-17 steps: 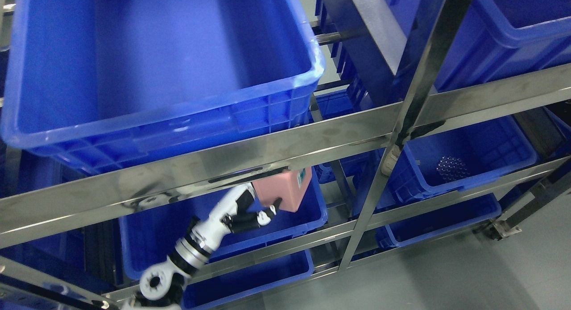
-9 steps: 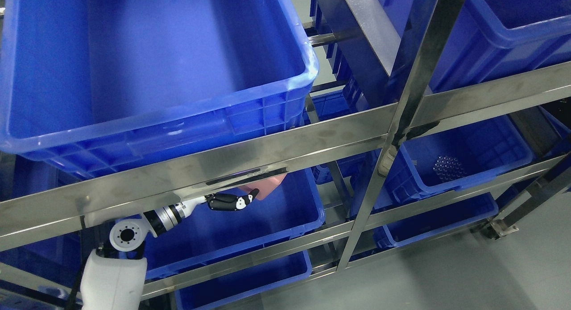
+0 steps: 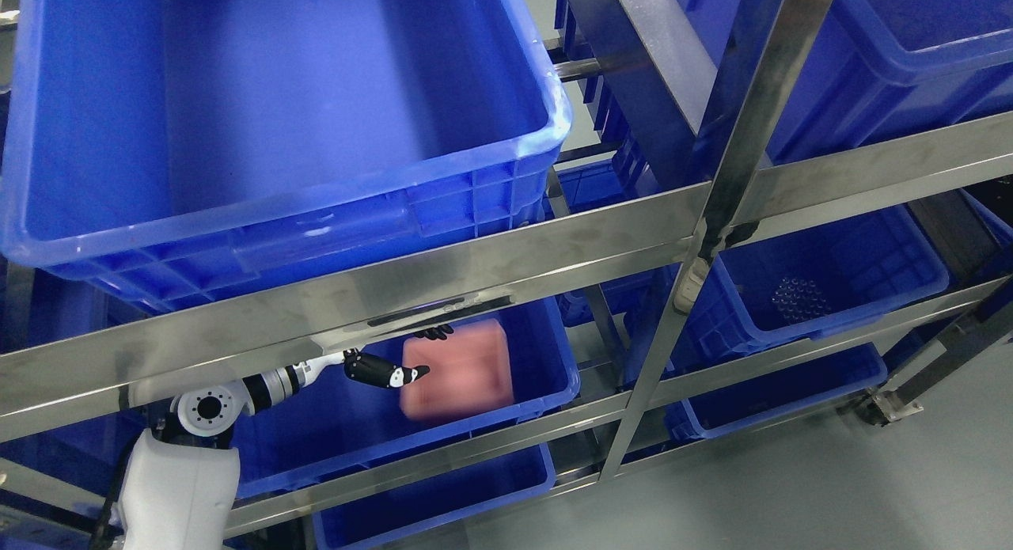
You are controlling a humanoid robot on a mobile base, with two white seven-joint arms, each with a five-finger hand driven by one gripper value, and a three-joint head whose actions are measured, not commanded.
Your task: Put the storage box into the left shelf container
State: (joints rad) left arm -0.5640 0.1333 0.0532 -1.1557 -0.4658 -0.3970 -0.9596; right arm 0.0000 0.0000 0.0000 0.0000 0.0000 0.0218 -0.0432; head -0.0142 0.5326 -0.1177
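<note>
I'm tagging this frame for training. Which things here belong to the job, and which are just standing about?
Part of the job:
- pink rectangular plastic storage box
- blue plastic container on the left middle shelf
- left hand

Just standing about:
- large blue top-shelf crate
- blue right-hand crate holding small dark round pieces
- steel shelf rail

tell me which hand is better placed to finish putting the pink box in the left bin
Left. The left hand already reaches under the steel shelf rail, fingers beside the blurred pink rectangular storage box inside the blue plastic container. The right arm isn't in view.
</note>
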